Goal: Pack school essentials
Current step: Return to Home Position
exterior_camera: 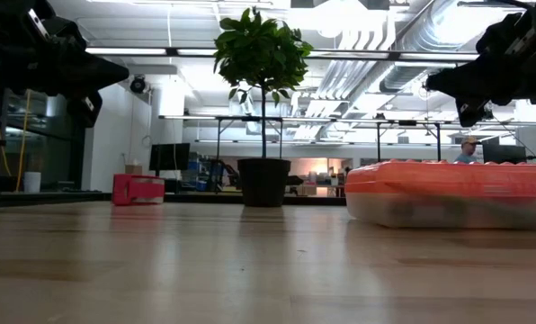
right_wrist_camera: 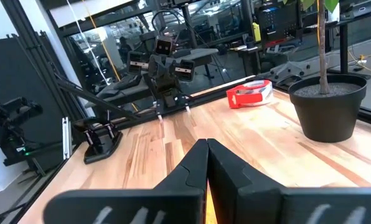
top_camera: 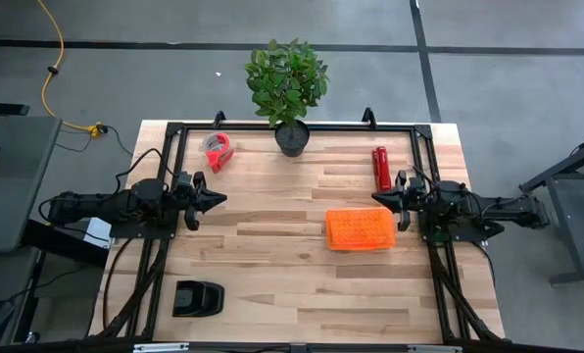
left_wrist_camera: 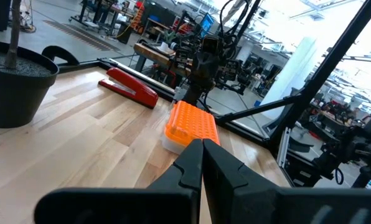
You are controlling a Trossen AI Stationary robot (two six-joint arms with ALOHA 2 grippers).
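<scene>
Black thing at the near left of the table (top_camera: pixel 272 270), what is it?

It is a small black device (top_camera: pixel 197 297); more I cannot tell.

And the orange supply box (top_camera: pixel 361 228)?

It lies right of the middle, flat on the wood, with its lid down. What is inside does not show clearly.

The grippers?

The left gripper (top_camera: pixel 221 199) hangs above the left side. The right gripper (top_camera: pixel 375 197) hangs above the right side, by the far edge of the box. Both have their fingers pressed together and hold nothing.

Farther back?

A red stapler (top_camera: pixel 380 169) on the right, a red tape dispenser (top_camera: pixel 218 151) on the left, then the potted plant (top_camera: pixel 292 137) at the far edge.
</scene>
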